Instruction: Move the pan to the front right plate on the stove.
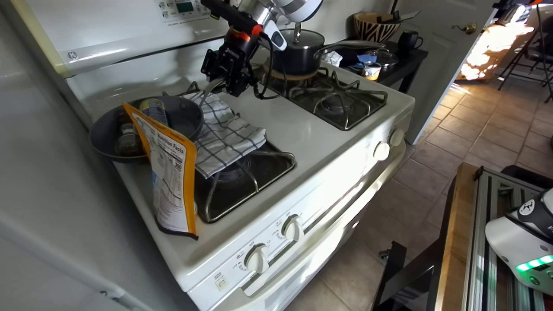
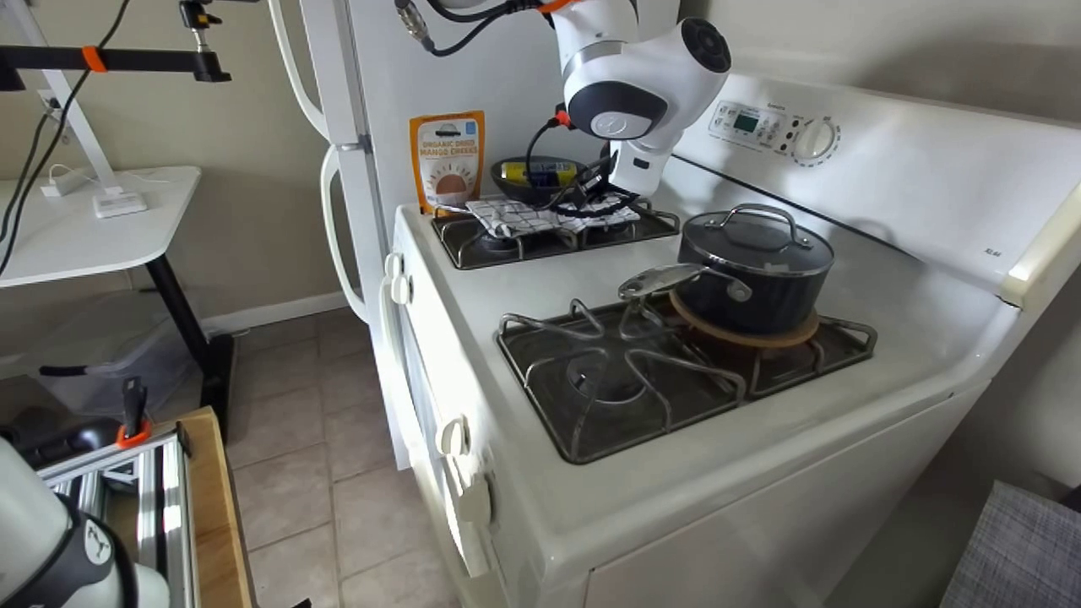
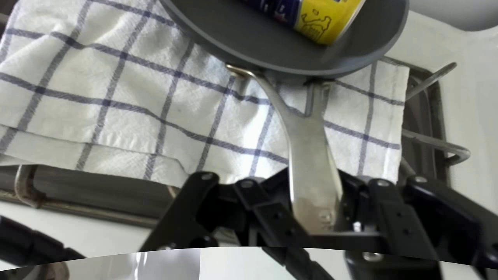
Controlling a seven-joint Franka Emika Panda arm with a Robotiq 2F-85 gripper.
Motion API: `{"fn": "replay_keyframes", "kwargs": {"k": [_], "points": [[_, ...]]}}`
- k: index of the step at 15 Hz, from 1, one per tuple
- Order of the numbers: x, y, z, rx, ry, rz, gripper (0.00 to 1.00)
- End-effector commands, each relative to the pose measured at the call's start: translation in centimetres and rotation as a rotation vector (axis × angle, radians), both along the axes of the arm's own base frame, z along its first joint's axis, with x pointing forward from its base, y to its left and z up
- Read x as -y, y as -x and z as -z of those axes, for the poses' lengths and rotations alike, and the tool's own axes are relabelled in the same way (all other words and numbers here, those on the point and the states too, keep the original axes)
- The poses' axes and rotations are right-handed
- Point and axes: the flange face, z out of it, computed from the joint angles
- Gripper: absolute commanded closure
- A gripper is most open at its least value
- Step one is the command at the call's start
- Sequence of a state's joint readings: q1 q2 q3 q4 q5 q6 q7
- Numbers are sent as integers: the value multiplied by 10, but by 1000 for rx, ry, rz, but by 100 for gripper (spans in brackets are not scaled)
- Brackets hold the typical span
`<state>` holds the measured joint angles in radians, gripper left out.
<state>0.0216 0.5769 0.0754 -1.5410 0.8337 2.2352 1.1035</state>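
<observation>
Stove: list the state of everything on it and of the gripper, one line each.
pan: not yet on the front right grate
gripper: shut on the pan's handle
can: lying on its side in the pan
jar: in the pan, partly hidden
dishcloth: creased, beneath the handle
pouch: standing upright
pot: lid on
trivet: under the pot
knobs: settings unreadable

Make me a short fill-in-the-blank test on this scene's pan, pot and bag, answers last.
The part of the pan between the jaws is its ____.
The orange bag reads: Organic Dried ____ Cheeks.
To someone facing the stove, the pot stands behind the front ____ plate.
The yellow-and-blue container lies inside the ____.
Missing words: handle; Mango; right; pan.
</observation>
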Motion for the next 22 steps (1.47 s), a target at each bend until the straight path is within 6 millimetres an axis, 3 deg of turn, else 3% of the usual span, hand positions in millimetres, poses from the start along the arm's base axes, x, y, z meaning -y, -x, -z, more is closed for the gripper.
{"fn": "replay_keyframes", "kwargs": {"k": [1,13,18,22], "points": [[16,-3,-18,-61,-62,75,100],[22,2,-38,-207,-157,259,100],[26,18,-48,-182,-122,290,100],[32,44,-47,-162,-94,333,100]]}}
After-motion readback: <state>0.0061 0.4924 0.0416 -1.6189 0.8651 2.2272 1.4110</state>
